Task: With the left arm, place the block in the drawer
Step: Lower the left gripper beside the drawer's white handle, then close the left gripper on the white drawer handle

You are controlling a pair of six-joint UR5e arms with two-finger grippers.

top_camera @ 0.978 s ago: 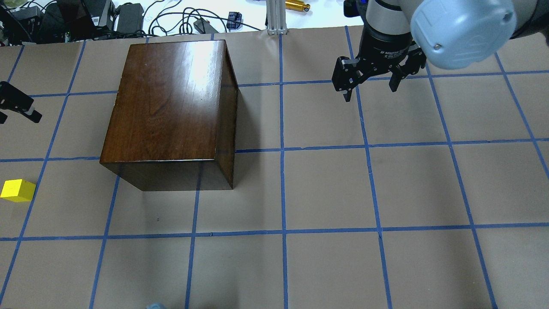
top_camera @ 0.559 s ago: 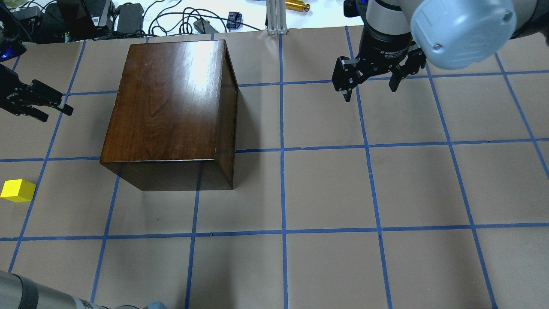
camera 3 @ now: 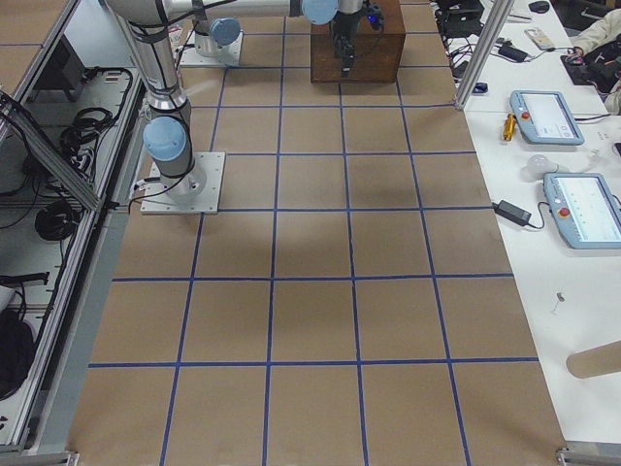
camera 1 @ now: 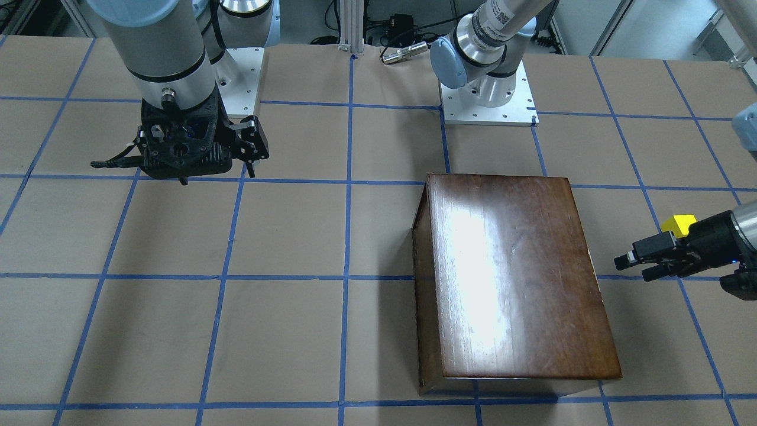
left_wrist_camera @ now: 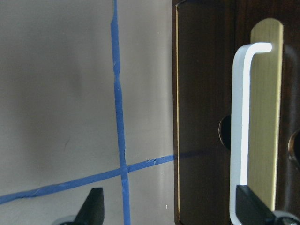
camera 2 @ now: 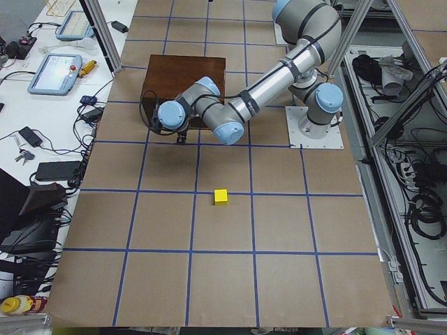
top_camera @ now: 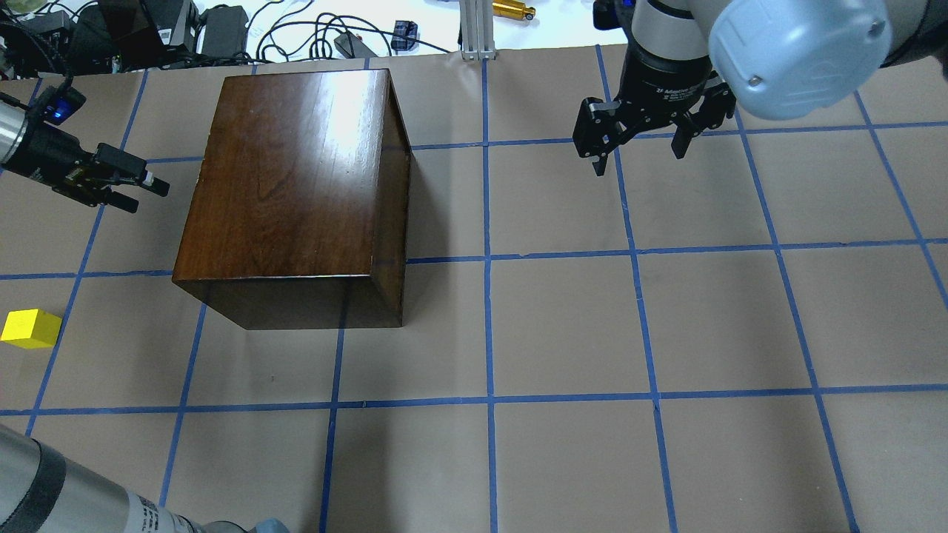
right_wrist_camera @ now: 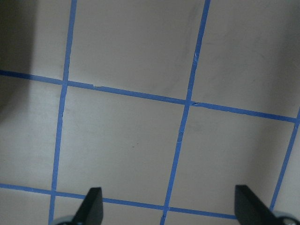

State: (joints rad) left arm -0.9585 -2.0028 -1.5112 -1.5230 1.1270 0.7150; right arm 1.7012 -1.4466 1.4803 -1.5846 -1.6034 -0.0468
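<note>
Block (top_camera: pixel 29 329) sits on the table (top_camera: pixel 563 326) at the far left edge of your overhead cam, yellow, on its own, nothing touching it. It's left of the box (top_camera: pixel 289 178) and about level with the box's near-left corner, well apart from it. In the front cam you only get part of it, peeking out behind the left gripper (top_camera: pixel 144 195).

Drawer (left_wrist_camera: pixel 201 117) is shut: its dark front panel is flush w/ the box on the side facing the robot's left, and no pale tray shows. The left wrist cam gives you the front close up, w/ a brass plate (left_wrist_camera: pixel 267 117) and a pale handle (left_wrist_camera: pixel 243 131) over it.

The left gripper points steeply down, tilted toward that drawer front, w/ a small gap between fingertips and box in the overhead cam. Its fingers are spread wide and hold nothing. In the wrist cam one fingertip lines up w/ the handle's end. A blue light (top_camera: pixel 55 111) glows on its wrist.

The right gripper (top_camera: pixel 639 159) hangs over bare table on the other side, well apart from the box, pointing down. Its fingers are also spread wide, nothing between them; its wrist cam shows only brown paper and blue tape lines.
</note>
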